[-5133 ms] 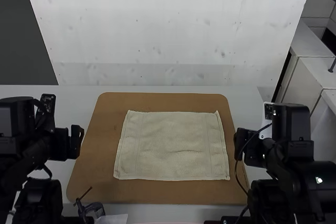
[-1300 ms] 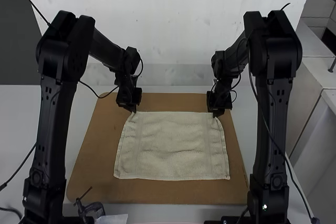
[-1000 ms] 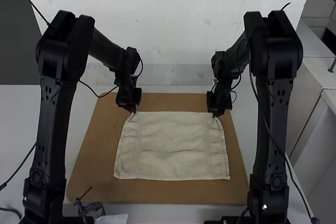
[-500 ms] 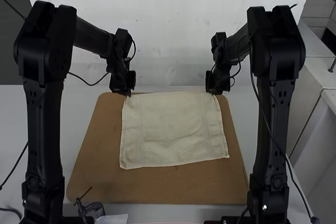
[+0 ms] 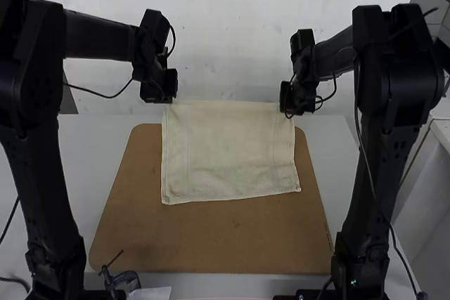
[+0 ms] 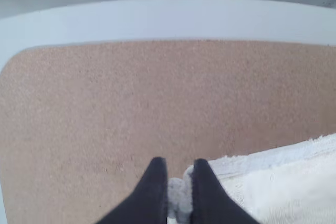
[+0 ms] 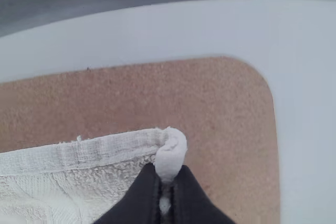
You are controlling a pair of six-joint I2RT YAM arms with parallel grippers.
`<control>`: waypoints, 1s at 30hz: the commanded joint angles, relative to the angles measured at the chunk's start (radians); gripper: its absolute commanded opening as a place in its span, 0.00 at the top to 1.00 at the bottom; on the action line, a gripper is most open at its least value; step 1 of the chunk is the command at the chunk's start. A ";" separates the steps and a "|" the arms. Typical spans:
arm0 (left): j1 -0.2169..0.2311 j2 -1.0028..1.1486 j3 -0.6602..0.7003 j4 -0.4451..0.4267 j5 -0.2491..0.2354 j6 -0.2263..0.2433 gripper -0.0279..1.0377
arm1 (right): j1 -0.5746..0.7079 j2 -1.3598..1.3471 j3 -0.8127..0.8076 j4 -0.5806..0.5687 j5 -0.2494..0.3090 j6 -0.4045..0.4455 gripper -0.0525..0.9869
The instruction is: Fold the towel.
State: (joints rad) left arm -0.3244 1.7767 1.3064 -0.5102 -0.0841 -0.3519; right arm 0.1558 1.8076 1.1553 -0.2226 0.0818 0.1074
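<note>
Beige towel, near edge well inside the brown board's.

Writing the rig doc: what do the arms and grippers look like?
Both the left arm and right arm are matte black, with long straight links and chunky, rounded joint housings. Thin black cables loop loosely near the wrists. The left gripper and right gripper each have two dark, tapered fingers.

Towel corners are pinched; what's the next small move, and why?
I'd probably ease the left gripper and right gripper together toward the near side of the towel: each is shut on a far corner, and the far edge spans between them, fairly straight.
</note>
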 commanded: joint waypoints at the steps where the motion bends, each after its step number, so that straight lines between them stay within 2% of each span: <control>1: -0.025 -0.080 -0.113 -0.010 -0.019 -0.024 0.96 | 0.001 -0.085 -0.060 -0.006 0.019 -0.018 0.94; 5: -0.053 -0.154 -0.211 -0.010 -0.006 -0.035 0.96 | 0.016 -0.143 -0.128 -0.034 0.019 -0.040 0.94; 10: -0.076 -0.244 -0.303 -0.013 0.037 -0.033 0.96 | 0.034 -0.241 -0.215 -0.077 0.009 -0.058 0.94; 12: -0.093 -0.278 -0.328 -0.036 0.044 -0.035 0.96 | 0.044 -0.277 -0.250 -0.086 0.007 -0.069 0.94; 15: -0.114 -0.330 -0.361 -0.085 0.092 -0.053 0.96 | 0.048 -0.330 -0.290 -0.112 -0.002 -0.072 0.94; 18: -0.136 -0.382 -0.403 -0.117 0.113 -0.062 0.96 | 0.050 -0.379 -0.328 -0.133 -0.007 -0.081 0.94; 21: -0.166 -0.427 -0.450 -0.137 0.118 -0.085 0.96 | 0.054 -0.427 -0.364 -0.153 -0.007 -0.086 0.94; 26: -0.219 -0.477 -0.492 -0.194 0.119 -0.098 0.96 | 0.073 -0.488 -0.408 -0.189 -0.007 -0.084 0.94; 30: -0.229 -0.502 -0.518 -0.215 0.119 -0.111 0.96 | 0.076 -0.519 -0.440 -0.192 -0.007 -0.084 0.94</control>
State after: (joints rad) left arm -0.5457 1.3121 0.8001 -0.7143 0.0269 -0.4400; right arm 0.2199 1.3220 0.7277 -0.4152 0.0711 0.0296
